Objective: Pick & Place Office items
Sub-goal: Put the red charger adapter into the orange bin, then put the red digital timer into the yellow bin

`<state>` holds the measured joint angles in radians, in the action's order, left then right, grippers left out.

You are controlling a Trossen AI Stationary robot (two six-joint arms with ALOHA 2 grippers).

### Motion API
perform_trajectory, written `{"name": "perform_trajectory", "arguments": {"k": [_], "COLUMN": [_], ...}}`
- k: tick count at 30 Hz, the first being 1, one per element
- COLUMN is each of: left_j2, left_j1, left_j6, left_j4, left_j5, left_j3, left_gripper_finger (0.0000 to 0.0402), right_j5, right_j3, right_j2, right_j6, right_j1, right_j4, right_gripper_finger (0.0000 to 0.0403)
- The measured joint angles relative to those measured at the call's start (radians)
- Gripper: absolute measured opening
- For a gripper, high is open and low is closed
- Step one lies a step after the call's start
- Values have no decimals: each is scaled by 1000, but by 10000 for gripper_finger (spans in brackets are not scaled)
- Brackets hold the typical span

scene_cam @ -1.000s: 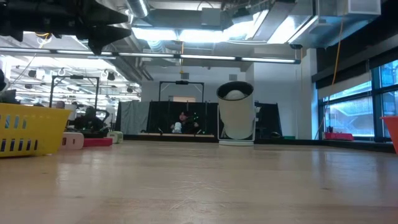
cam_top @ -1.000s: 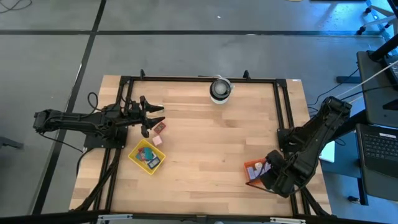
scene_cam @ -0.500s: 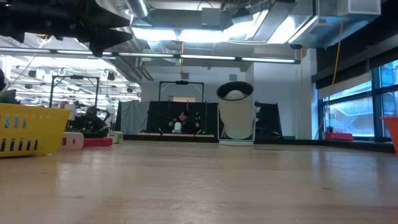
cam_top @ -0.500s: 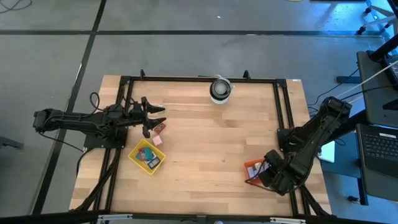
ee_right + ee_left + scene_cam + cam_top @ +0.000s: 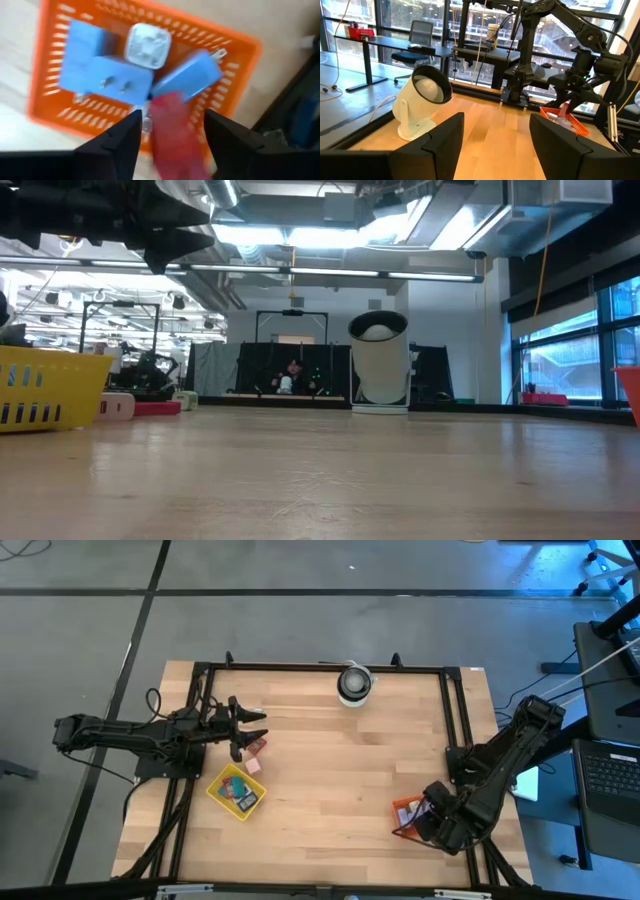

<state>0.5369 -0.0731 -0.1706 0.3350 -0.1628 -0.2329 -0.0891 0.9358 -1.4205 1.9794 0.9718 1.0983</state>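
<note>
Right gripper (image 5: 170,131): fingers parted, empty, hanging over the orange slotted plastic tray (image 5: 240,75) at the table's near right corner; a blurred red piece (image 5: 176,131) shows between them, above three blue blocky pieces (image 5: 120,84) and one white square piece (image 5: 147,45) lying in the tray. Left gripper (image 5: 245,730): fingers spread wide, empty, above a red piece (image 5: 257,745) and a pink piece (image 5: 252,766) on the wooden table (image 5: 330,770), just far of the yellow slotted tray (image 5: 216,789) holding several pieces. White lamp at far edge.
</note>
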Motion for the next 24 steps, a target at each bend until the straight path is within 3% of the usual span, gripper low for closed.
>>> {"name": "perform_trajectory", "arguments": {"k": [5, 13, 18, 24], "left_j2": [1, 1, 1, 1], "left_j1": [0, 0, 0, 0], "left_j6": [0, 8, 8, 0], "left_j4": [6, 6, 6, 4], "left_j5": [0, 0, 0, -1], "left_j3": [0, 0, 0, -2], "left_gripper_finger": [221, 221, 221, 221], "right_j5": [-12, -63, -165, -368], "right_j3": [15, 15, 15, 15], "right_j2": [-1, 0, 20, 83], "right_j6": [-2, -2, -70, -219], "right_j1": [-3, -12, -58, -164], "right_j4": [36, 54, 70, 61], "right_gripper_finger": [231, 224, 224, 224]}}
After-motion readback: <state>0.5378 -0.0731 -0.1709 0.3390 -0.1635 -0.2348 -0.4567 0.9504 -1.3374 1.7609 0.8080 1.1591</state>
